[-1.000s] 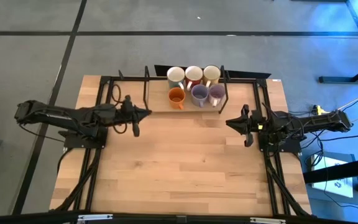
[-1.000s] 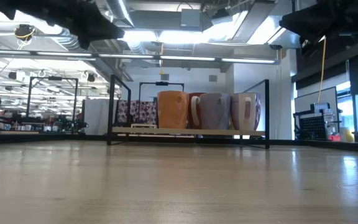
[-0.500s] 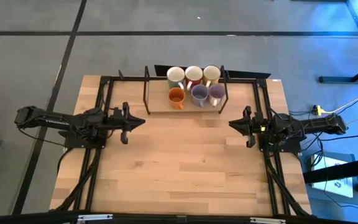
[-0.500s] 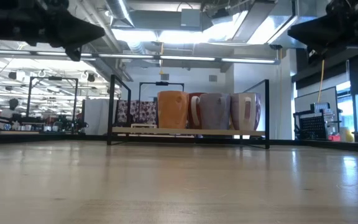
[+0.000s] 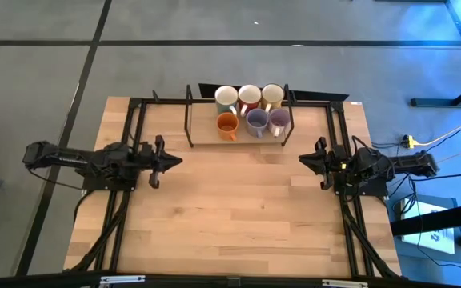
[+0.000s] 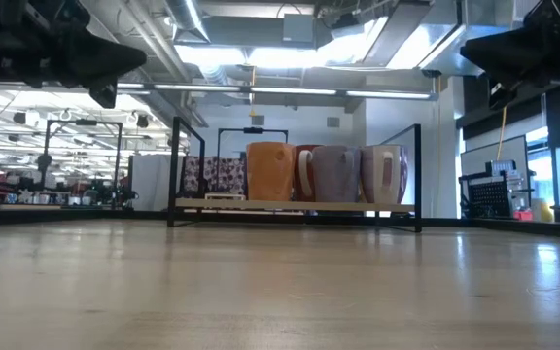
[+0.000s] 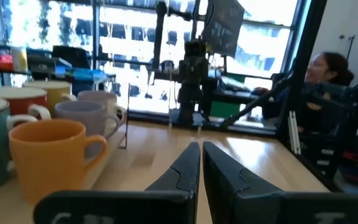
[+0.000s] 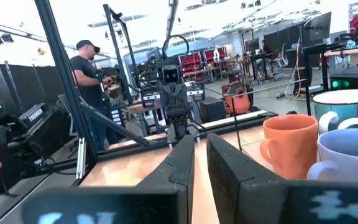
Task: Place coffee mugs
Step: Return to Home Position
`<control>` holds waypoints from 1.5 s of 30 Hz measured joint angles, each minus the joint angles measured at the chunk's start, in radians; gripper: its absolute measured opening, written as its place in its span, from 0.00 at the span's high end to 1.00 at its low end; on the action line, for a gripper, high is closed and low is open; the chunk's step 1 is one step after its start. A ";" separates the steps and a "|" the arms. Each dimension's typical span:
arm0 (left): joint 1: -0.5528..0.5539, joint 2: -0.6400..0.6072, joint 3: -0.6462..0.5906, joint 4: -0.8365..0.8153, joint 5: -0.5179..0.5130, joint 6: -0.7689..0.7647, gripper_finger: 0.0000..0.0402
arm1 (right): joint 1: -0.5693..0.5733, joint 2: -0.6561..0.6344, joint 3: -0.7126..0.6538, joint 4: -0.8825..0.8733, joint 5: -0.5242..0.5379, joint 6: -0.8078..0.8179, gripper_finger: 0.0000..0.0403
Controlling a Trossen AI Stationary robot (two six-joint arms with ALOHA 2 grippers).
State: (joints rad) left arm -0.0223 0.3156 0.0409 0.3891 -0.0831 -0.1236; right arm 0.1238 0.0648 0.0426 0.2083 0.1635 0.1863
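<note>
All six mugs [image 5: 250, 111] sit in two rows of three on the rack [image 5: 238, 141] at the table's far edge — my left claw [image 5: 175, 160] and right claw [image 5: 302, 159], both pinched nearly together and empty, hover well apart from it.

Four cameras covering one table [image 5: 238, 208]

The high view is looking straight down on the whole table and both arms; the low view is sitting at tabletop height, facing level across the wood toward the rack of mugs [image 6: 324, 173]; each wrist view is looking forward along its own fingers, across the table at the opposite arm; all four are sharing the mugs, the orange mug [image 7: 50, 154] nearest in the left wrist view.
</note>
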 joint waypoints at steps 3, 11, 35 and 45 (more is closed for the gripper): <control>0.000 -0.055 -0.013 -0.017 0.000 0.000 0.97 | 0.000 -0.026 -0.016 -0.002 0.000 0.005 0.91; 0.000 -0.207 -0.033 -0.161 0.000 -0.022 0.97 | 0.000 -0.062 -0.035 -0.030 -0.042 0.018 0.91; -0.001 -0.304 -0.033 -0.337 -0.004 -0.052 0.97 | 0.000 -0.062 -0.035 -0.161 -0.155 0.011 0.91; -0.001 -0.304 -0.033 -0.337 -0.004 -0.050 0.97 | 0.000 -0.062 -0.035 -0.162 -0.154 0.011 0.91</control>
State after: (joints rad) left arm -0.0231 0.0116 0.0082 0.0525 -0.0875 -0.1738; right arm 0.1242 0.0029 0.0074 0.0460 0.0097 0.1970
